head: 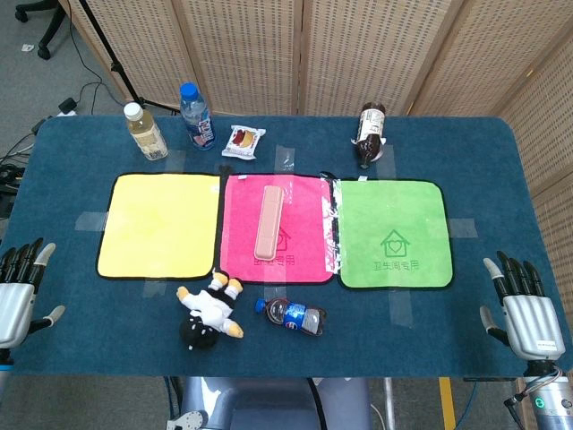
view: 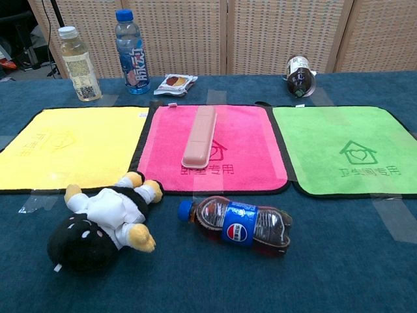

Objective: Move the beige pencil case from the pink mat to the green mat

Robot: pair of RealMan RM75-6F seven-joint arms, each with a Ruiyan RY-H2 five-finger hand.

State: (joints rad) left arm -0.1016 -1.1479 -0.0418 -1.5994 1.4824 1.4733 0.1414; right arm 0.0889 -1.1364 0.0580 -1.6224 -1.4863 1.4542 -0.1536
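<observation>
The beige pencil case (head: 269,221) lies lengthwise on the pink mat (head: 304,260), well ahead of and inward from both hands, nothing touching it. The left hand (head: 20,291) and the right hand (head: 524,309) hover above the near corners of the tabletop (head: 474,143), fingers spread apart and holding nothing. The green mat (head: 394,235) sits nearer the right hand, forward and to its inner side, so that hand looks the likelier one to use. The case appears slim, stiff and light, with a smooth rounded shell that could slip. A hold across its narrow width near the middle, thumb against one long side and fingers on the other, should keep it level.
</observation>
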